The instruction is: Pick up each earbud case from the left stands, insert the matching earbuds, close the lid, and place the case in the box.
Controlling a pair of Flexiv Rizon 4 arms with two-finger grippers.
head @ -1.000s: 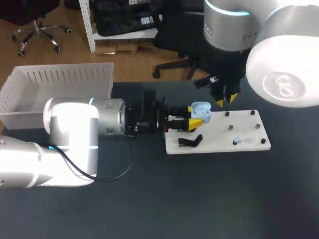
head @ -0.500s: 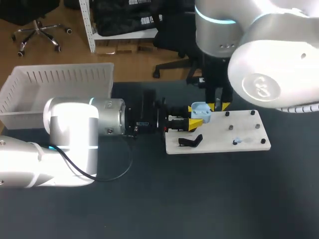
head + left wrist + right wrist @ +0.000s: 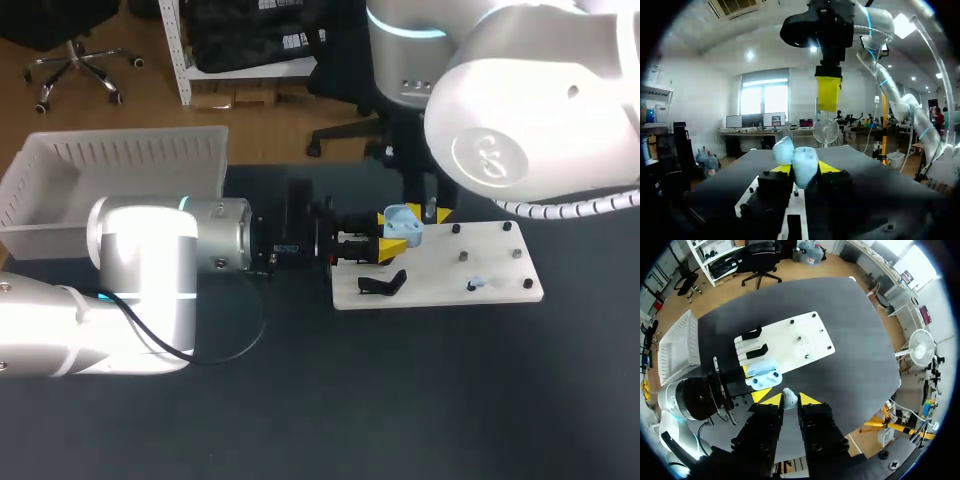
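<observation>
Two arms work over one dark counter (image 3: 400, 400); the contents are listed below.

1. Left gripper (image 3: 390, 233): it lies level, coming in from the left. It is clenched from two sides on a pale blue earbud case (image 3: 405, 225). The case has its lid open and is held over the left end of the white board (image 3: 490, 262), on the side far from the robot.

2. Right gripper (image 3: 790, 400): it points straight down, just above the open case. Its yellow tips pinch a small pale blue earbud (image 3: 789, 394).

3. White board: flat on the counter, set with small dark pegs.
   - One black stand (image 3: 383, 284) sits at its left end, just beside the left gripper. The right wrist view shows two such stands side by side.
   - A small pale blue piece (image 3: 475, 284) lies toward the right end, too small to identify.

4. White slatted box (image 3: 120, 155): at the counter's far left corner, well apart from the board.
</observation>
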